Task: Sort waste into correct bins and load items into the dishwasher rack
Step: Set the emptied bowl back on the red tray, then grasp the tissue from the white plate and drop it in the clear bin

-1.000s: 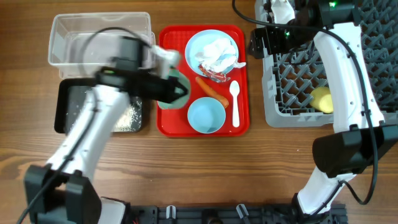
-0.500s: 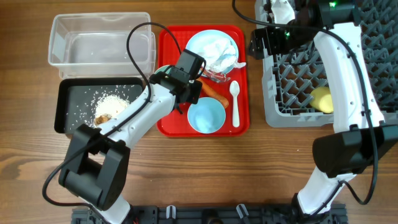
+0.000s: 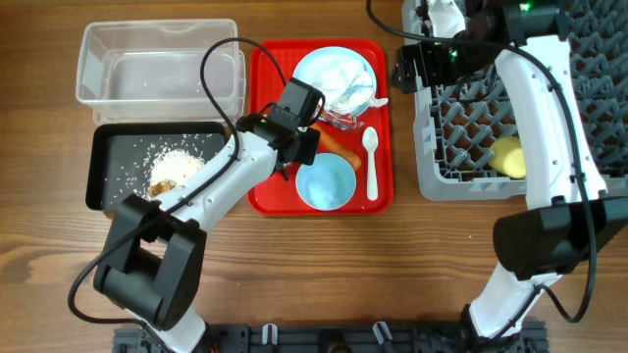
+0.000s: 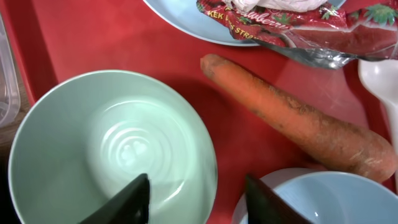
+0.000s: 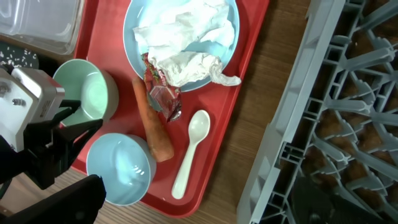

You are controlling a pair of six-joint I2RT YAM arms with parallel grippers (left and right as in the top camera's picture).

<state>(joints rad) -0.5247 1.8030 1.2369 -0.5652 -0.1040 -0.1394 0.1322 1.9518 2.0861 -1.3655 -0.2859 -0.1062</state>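
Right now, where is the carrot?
In the overhead view the orange carrot lies diagonally on the red tray, between the light blue plate and the light blue bowl, just left of the white spoon.

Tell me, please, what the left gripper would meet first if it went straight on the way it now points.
Most likely the green bowl: the left gripper is open astride its rim, one finger over the inside, one outside, though depth is unclear.
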